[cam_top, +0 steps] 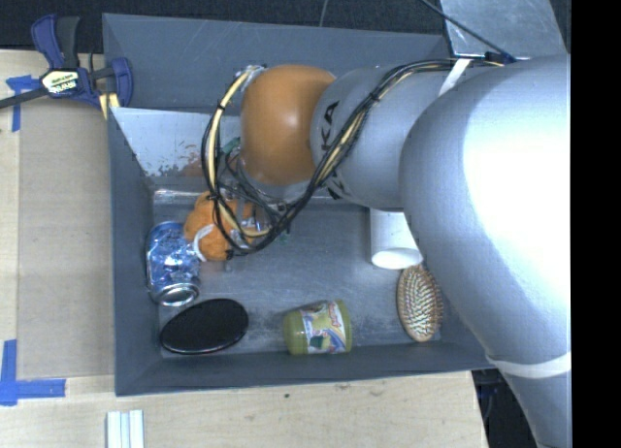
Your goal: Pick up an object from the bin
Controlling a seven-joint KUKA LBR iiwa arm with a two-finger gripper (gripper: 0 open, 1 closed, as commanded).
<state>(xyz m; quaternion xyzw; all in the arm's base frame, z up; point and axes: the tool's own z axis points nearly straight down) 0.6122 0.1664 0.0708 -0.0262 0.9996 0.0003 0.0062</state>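
From where I stand, the tool [236, 230] hangs low in the bin [130, 272], just up and to the right of the crushed blue can [171, 264]. It is right over an orange lump [204, 234] with a pale patch, perhaps a soft toy. The arm's orange cover [281, 121] and a tangle of cables [215, 145] hide the business end, so I cannot tell whether the tool is apart, together or clamped on anything.

The lump lies touching, or nearly touching, the can's upper right side. As far as I can judge from the part that shows, its long axis runs away from the can towards the right, roughly level across the bin floor. Which end is which I cannot make out, as the far half is under the tool.

My worry is that closeness. If the tool closes a little towards the can, it could catch the can's rim along with the lump, or nudge the can against the bin wall. A soft, rounded thing could also squash and slip free on the way up if gripped near its edge. The loose cables hang close by and look as if they could snag.

The black disc [204, 327] below the can, the small jar [317, 329] further right of it, the white cup [392, 240] and the hairbrush [419, 303] all lie well apart from the tool.
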